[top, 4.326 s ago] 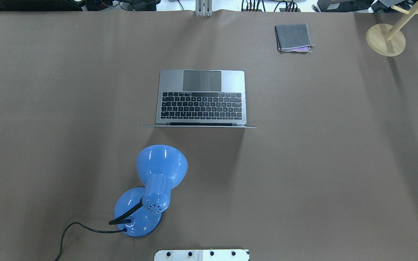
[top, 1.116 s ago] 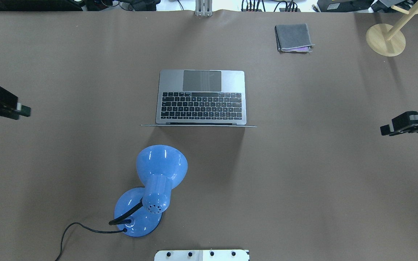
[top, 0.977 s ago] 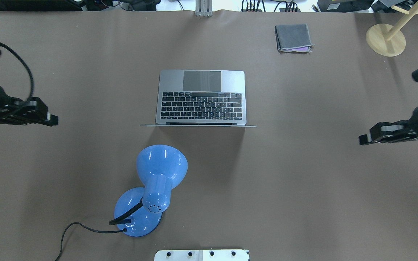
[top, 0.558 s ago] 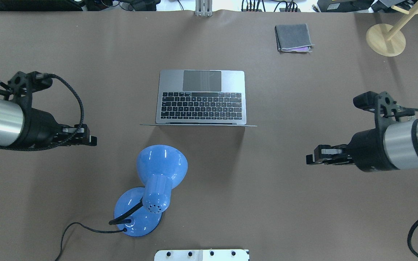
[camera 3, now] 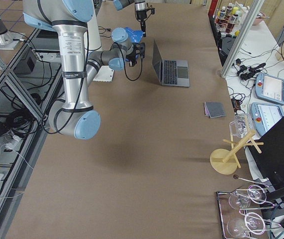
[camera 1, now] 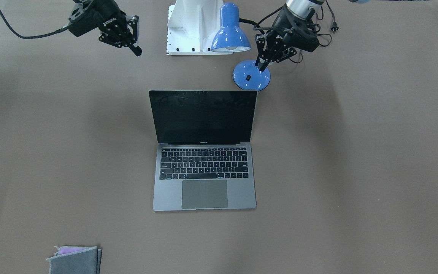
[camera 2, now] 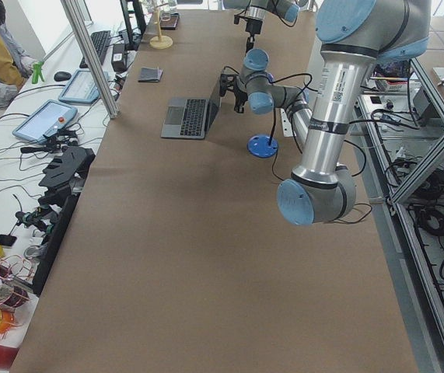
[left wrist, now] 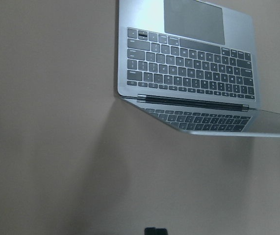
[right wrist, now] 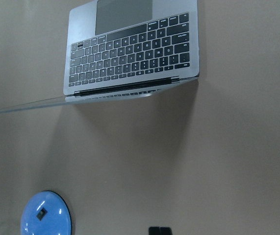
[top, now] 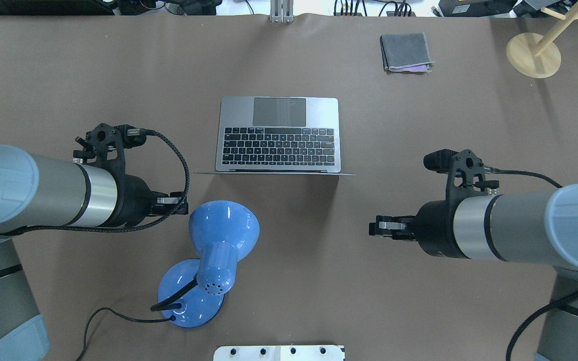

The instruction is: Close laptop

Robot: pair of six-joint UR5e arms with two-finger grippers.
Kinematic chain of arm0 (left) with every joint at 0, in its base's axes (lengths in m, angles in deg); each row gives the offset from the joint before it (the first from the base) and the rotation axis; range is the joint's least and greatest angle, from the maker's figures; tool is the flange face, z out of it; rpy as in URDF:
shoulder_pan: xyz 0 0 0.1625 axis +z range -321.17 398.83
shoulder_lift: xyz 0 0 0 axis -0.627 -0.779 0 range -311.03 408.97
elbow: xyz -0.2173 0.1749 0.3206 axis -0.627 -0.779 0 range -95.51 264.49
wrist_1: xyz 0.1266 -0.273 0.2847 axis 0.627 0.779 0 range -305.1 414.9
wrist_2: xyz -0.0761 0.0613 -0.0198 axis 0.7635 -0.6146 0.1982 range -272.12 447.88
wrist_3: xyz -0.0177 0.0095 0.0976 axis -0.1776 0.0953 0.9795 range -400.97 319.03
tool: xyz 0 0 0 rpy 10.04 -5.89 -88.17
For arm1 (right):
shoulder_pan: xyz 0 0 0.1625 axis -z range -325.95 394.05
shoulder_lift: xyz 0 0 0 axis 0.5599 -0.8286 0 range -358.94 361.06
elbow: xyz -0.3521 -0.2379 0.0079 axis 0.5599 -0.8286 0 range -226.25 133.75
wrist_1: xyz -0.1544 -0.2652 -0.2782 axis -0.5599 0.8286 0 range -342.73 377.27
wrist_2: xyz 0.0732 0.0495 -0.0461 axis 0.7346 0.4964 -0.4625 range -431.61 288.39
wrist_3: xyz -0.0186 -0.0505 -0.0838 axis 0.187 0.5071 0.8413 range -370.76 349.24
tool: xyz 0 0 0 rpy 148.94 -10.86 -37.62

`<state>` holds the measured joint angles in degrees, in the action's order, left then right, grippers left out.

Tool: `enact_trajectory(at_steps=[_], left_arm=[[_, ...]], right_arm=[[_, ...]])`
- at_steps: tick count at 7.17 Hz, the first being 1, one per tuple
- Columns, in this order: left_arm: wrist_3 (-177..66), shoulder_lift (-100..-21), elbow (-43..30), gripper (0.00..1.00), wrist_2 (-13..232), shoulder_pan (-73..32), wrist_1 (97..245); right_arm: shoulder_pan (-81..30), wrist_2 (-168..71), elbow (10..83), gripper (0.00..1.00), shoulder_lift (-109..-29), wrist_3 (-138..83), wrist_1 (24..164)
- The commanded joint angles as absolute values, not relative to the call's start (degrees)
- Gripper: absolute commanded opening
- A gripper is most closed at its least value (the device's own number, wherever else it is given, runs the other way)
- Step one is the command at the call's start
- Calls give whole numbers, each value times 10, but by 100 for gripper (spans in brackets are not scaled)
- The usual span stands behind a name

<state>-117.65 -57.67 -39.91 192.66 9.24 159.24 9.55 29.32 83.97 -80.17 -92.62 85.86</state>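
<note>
The space-grey laptop (top: pixel 279 133) stands open mid-table, its black screen (camera 1: pixel 203 116) upright and facing away from the robot; only the lid's thin edge shows from overhead. My left gripper (top: pixel 181 204) hovers on the robot's side of the lid, off its left corner, beside the blue lamp's shade; its fingers look shut and hold nothing. My right gripper (top: pixel 373 228) hangs off the lid's right corner, farther back, also shut and empty. Both wrist views look down on the laptop (left wrist: pixel 189 73) (right wrist: pixel 135 49) with joined fingertips (left wrist: pixel 155 231) at the bottom edge.
A blue desk lamp (top: pixel 219 250) with a black cord stands between the laptop and the robot's white base plate (top: pixel 279 352), close under my left gripper (camera 1: pixel 261 65). A folded grey cloth (top: pixel 405 51) and a wooden stand (top: pixel 533 54) sit at the far right.
Both arms have come in from the table's sides toward the middle, on the robot's side of the laptop's lid. The laptop and the lamp have not moved.
</note>
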Motion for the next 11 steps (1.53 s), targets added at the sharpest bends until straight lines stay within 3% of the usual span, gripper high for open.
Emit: enact_trajectory(at_steps=[1,5,11], left_arm=[[-1172,-611,-366,0,1910,95,1579],[-1154,-642,-338,0,1911,94,1581],[-1120,-686,-298,0,1913,40,1584]], right_arm=[[101,267,816,0,-744,-924,907],[63,266,734,0,-678,-908,904],[49,266,718,0,-664,-907,907]])
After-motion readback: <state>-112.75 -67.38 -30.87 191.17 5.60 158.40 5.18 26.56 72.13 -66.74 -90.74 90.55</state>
